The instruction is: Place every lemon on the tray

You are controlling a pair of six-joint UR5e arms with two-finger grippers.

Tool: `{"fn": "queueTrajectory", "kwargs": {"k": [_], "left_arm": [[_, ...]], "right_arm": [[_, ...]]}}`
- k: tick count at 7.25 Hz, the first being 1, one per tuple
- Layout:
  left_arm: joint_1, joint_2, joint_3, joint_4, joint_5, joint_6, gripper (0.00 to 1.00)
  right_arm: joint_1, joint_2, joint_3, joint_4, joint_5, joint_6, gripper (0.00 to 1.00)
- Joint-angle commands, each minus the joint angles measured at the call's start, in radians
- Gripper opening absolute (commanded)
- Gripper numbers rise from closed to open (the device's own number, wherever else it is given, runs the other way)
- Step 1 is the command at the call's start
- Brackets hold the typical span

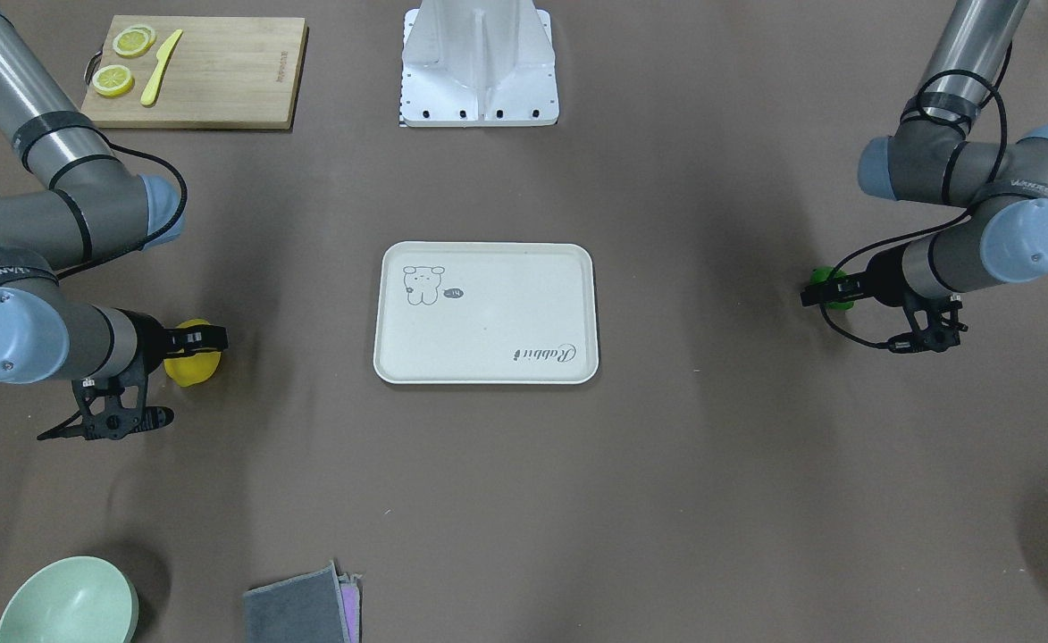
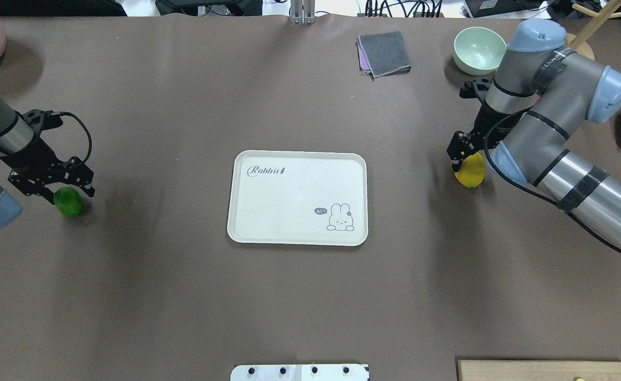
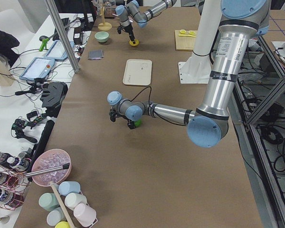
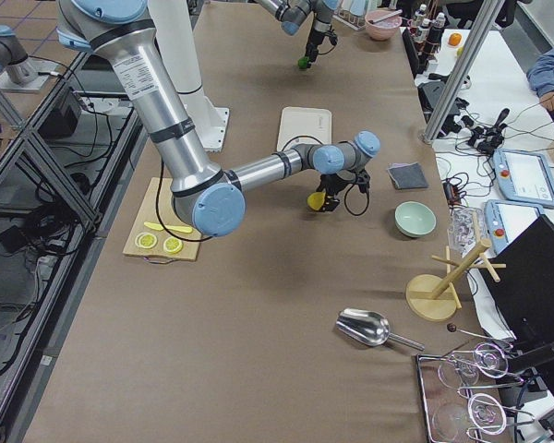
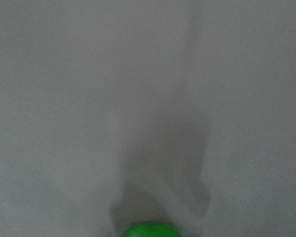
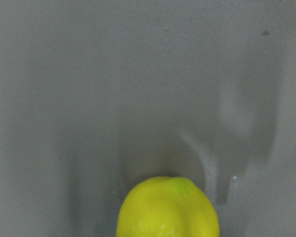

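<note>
And there it was, both arms down at once, the tray (image 2: 294,211) between them. It was a cream-white rectangle with rounded corners and a raised rim, matte, with a line-drawn rabbit in one corner and curly "Rabbit" script in the opposite one. Nothing lay on it.

Well off the tray's short edge on the script side, the left gripper (image 2: 59,185) hung low over the green lemon (image 2: 68,202), a glossy little oval sitting at its black fingertips. Gripped or only straddled? I could not tell; the left wrist view gave just a green sliver at its lower edge and soft shadows on the brown table (image 2: 183,296).

Over on the other short edge, the rabbit-drawing side and also well apart from the tray, the right gripper (image 2: 464,157) was right on top of the yellow lemon (image 2: 471,172). That fruit was bright and dimpled, with a blunt nub at its end in the right wrist view. Whether the fingers had closed on it I could not tell either, since none showed in that view.

Beyond the tray's far long edge, toward the yellow lemon's side, sat a smooth pale-green bowl (image 2: 479,48) and a folded grey cloth (image 2: 384,53). On the tray's robot side lay a wooden cutting board (image 1: 220,71), its grain showing, with thin round lemon slices (image 1: 133,40) and a flat yellow toy knife (image 1: 161,67) on it.
</note>
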Motion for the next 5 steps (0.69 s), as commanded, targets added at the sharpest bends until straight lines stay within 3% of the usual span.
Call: {"fn": "queueTrajectory", "kwargs": {"k": [1,2,3,5], "left_arm": [[0.0,0.012,0.003,0.003,-0.11,0.001,0.37],[-0.002,0.031,-0.008,0.002,-0.118,0.001,0.04],[-0.005,0.038,-0.022,0.008,-0.138,-0.003,0.0],[-0.023,0.025,-0.062,0.05,-0.161,-0.005,0.0]], "right_arm": [[-0.005,0.009,-0.018,0.019,0.006,0.001,0.59],[-0.005,0.009,-0.017,0.02,0.011,0.001,0.29],[-0.003,0.009,-0.01,0.02,0.012,0.001,0.21],[0.0,0.064,-0.004,0.019,0.018,0.006,0.19]]}}
